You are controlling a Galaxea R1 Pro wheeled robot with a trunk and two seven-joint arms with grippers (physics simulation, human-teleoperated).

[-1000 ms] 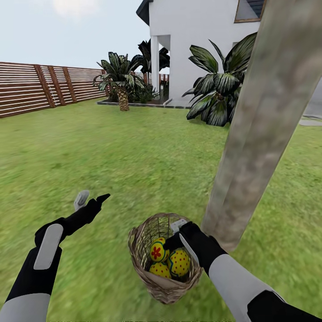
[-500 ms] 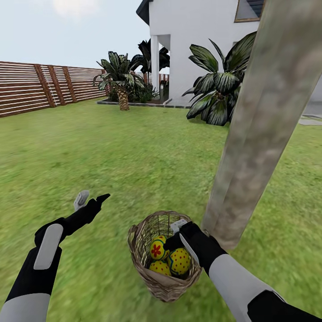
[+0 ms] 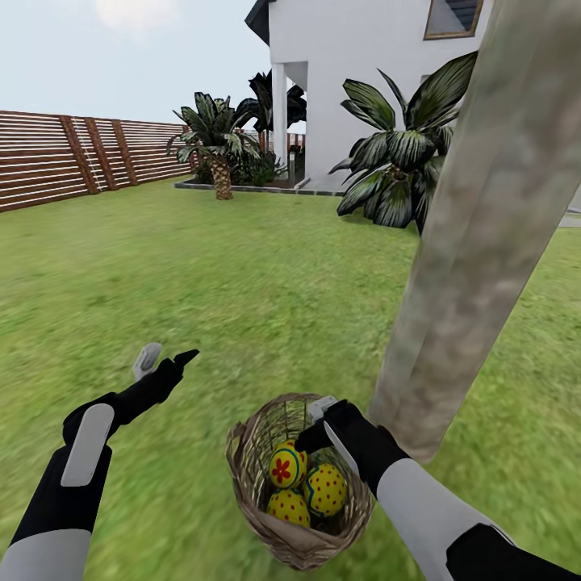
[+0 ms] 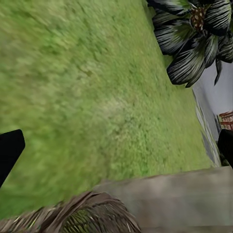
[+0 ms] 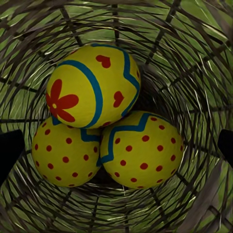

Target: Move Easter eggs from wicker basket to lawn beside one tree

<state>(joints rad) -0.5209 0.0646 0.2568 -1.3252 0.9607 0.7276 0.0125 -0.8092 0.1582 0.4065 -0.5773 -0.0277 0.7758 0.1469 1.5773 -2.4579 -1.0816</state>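
- Green lawn [image 3: 242,266] fills most of the head view, with a brown slatted fence [image 3: 73,157] at upper left, a white house [image 3: 355,73] at the top and palms [image 3: 395,161] before it.
- At the right, the tree [image 3: 476,242] rises as a thick mottled trunk, leaning slightly.
- Low in the frame, just left of the trunk's base, sits the wicker basket [image 3: 294,484].
- All three Easter eggs [image 5: 104,116] lie inside it, touching (one with a red flower above two dotted ones).
- At the basket's upper right rim is the right gripper [image 3: 316,424]; whether its fingers clasp the rim I cannot tell. In the right wrist view, dark fingertips [image 5: 10,150] stand wide apart at both frame edges, the eggs between them and untouched.
- Over the grass at lower left, the left gripper [image 3: 165,357] is spread apart and holds nothing.
- Compared with a second ago, the basket lies slightly lower and looks a little larger in the frame; the left arm looks unchanged.
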